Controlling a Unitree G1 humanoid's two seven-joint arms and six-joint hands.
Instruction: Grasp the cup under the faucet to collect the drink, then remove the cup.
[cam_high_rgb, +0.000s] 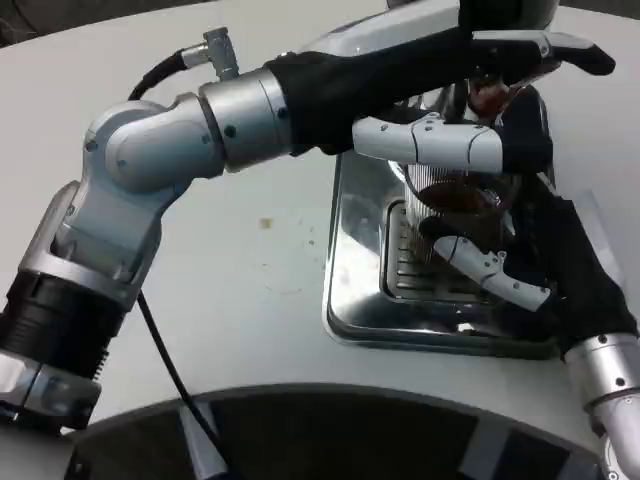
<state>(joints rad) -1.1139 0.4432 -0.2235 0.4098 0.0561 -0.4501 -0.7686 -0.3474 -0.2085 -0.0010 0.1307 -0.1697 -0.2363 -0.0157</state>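
Note:
A clear ribbed cup (452, 196) with dark drink in it is held above the grate of the metal drip tray (352, 300), below the faucet (490, 97), a reddish-brown part that is mostly hidden. My right hand (520, 255) comes in from the right and grips the cup, its white fingers (490, 270) curling round the cup's front. My left arm stretches across from the left. The left hand (470, 90) lies over the faucet and dispenser top, its fingers stretched out to the right and one white finger (430, 140) crossing just above the cup's rim.
The shiny tray sits on the white table (250, 280), which has a small yellowish stain (266, 223). A black cable (165, 360) hangs from my left arm over the table's near left. A dark curved edge (300, 420) runs along the bottom.

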